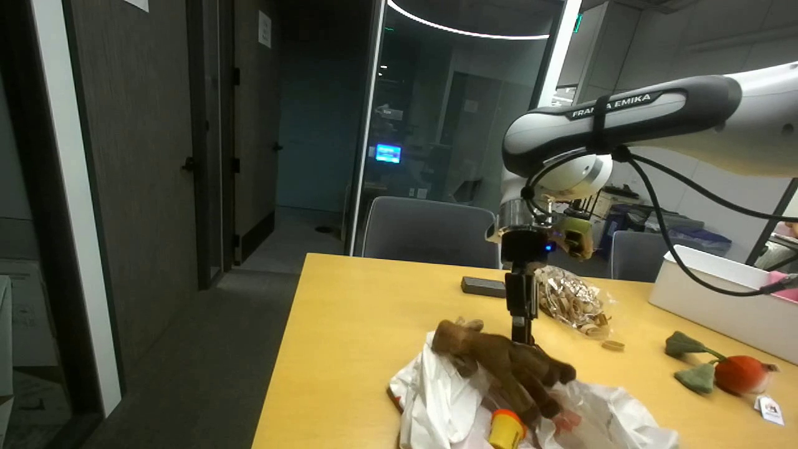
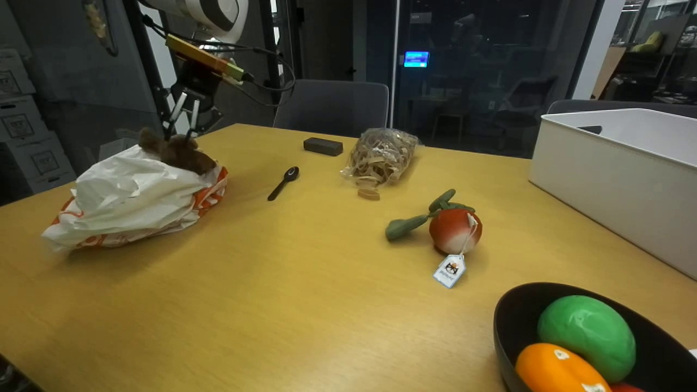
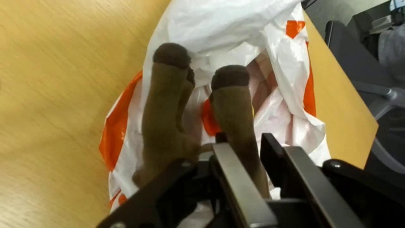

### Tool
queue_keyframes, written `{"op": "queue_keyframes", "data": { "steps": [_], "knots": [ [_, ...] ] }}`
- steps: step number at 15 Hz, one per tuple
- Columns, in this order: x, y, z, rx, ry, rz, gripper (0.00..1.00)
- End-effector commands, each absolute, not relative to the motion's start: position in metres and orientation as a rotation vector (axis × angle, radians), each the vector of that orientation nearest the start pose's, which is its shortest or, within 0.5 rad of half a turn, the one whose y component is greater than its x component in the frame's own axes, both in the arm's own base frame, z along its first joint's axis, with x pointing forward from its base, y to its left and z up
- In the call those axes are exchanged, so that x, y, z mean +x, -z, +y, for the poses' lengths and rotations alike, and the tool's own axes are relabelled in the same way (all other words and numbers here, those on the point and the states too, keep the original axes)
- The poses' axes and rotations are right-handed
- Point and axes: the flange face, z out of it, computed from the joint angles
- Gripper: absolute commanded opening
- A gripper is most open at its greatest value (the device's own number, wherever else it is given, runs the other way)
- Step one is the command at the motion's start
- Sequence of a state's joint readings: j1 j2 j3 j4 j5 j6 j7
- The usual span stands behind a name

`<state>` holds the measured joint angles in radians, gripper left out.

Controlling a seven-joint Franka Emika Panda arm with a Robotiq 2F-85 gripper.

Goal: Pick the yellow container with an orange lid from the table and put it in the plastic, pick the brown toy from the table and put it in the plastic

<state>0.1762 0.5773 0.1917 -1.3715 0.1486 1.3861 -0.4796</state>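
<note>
The white plastic bag (image 1: 430, 405) with orange print lies open on the table; it also shows in both the other exterior picture (image 2: 136, 188) and the wrist view (image 3: 208, 25). The yellow container (image 1: 506, 431) with its orange lid sits inside the bag; in the wrist view its orange lid (image 3: 208, 118) is partly behind a toy leg. The brown toy (image 1: 499, 355) is held over the bag's opening, legs over it (image 3: 232, 104). My gripper (image 3: 243, 139) points down, part closed, with one toy leg between its fingers (image 2: 179, 133). Contact at the far finger is hard to see.
A black spoon (image 2: 283, 184), a dark block (image 2: 323, 146) and a clear bag of tan pieces (image 2: 384, 155) lie behind. A red plush vegetable (image 2: 456, 231), a black bowl (image 2: 506, 326) and a white bin (image 2: 610, 174) stand to the side. The bag is near the table edge (image 3: 348, 104).
</note>
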Motion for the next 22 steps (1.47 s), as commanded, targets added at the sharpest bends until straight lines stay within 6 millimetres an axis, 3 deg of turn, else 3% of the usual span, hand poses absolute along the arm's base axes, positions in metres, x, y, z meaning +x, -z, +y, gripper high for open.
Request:
{"op": "queue_keyframes", "data": {
  "steps": [1,4,6,12,17,22],
  "knots": [
    [0.614,-0.370,0.227,-2.609,-0.705,-1.024,0.66],
    [0.624,-0.379,0.217,-2.672,-0.623,-0.939,0.89],
    [0.639,-0.388,0.201,-2.764,-0.508,-0.849,1.00],
    [0.678,-0.410,0.141,-2.960,-0.200,-0.566,1.00],
    [0.717,-0.403,0.146,-3.010,0.161,-0.351,1.00],
    [0.741,-0.388,0.147,-3.055,0.450,-0.194,1.00]
  ]
}}
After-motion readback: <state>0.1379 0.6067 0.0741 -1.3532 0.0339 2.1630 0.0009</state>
